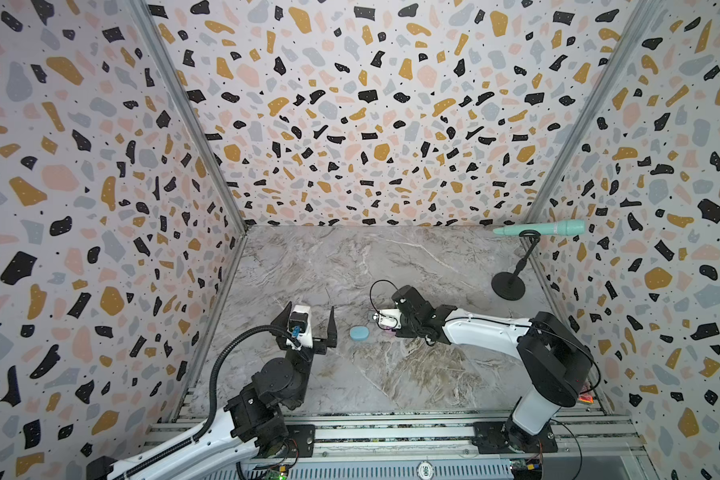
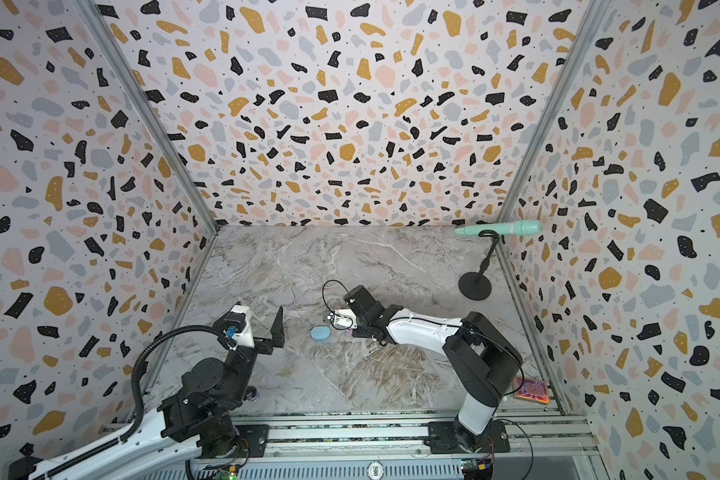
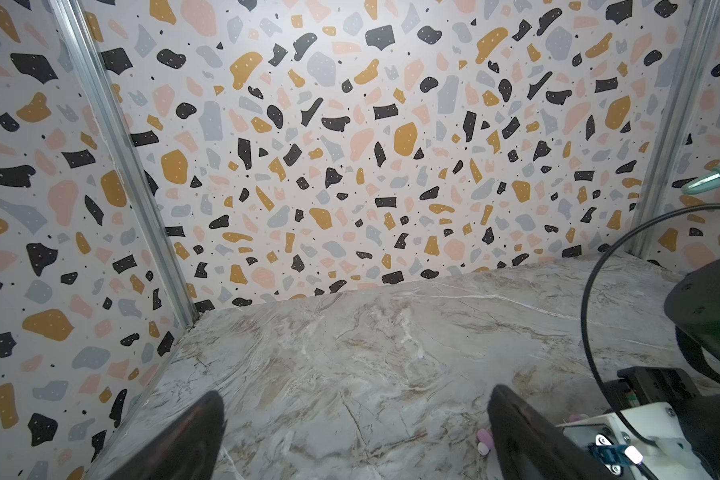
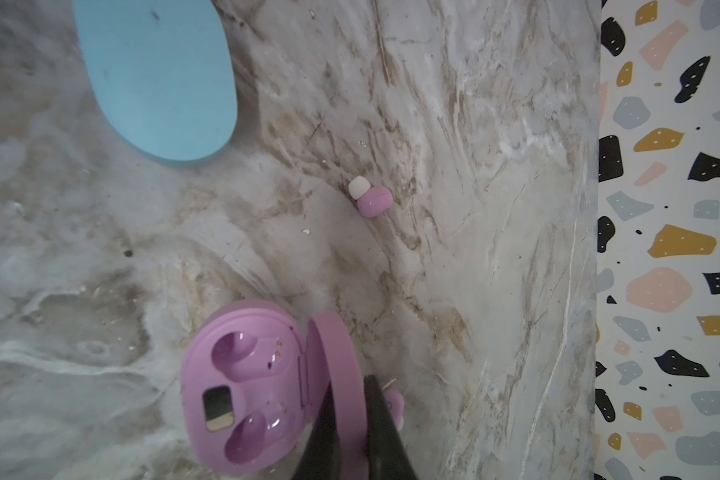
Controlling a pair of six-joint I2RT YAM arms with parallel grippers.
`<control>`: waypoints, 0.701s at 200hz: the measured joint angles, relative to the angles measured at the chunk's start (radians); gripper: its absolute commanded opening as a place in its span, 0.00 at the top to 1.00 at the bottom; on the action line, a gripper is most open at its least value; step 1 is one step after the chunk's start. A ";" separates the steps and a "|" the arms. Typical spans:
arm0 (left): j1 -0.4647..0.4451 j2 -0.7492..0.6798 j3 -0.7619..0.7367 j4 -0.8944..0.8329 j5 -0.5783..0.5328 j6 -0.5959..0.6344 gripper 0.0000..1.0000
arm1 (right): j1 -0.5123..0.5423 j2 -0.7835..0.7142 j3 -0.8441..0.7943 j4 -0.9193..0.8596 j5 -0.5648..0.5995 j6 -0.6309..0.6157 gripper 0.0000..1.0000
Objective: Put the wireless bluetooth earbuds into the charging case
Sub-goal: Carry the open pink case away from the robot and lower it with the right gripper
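Brightly and evenly lit from overhead, with soft, faint shadows on the counter point(image 1: 391, 257). Bowed by the wide lens toward the edges in both top views. Brightest on the back wall point(image 3: 350, 83) in the left wrist view. Out of focus on the jaws in both wrist views. Soft and smeared around the pink case point(image 4: 267, 390), with glints in its wells.

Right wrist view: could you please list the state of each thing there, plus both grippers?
pink charging case: lid open, both wells empty.
blue charging case: closed.
pink earbud: loose on the table.
right gripper: fingers shut on that case's lid.
left gripper: open, empty.
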 measured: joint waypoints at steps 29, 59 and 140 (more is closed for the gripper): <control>0.000 0.000 0.000 0.000 0.000 0.001 0.00 | 0.000 0.014 0.004 -0.001 -0.005 0.000 1.00; 0.000 0.000 0.000 0.000 0.000 0.001 0.00 | 0.000 0.035 0.005 -0.009 -0.018 0.000 1.00; 0.000 0.000 -0.001 0.000 0.000 0.001 0.00 | 0.000 0.051 0.030 -0.038 -0.037 0.001 1.00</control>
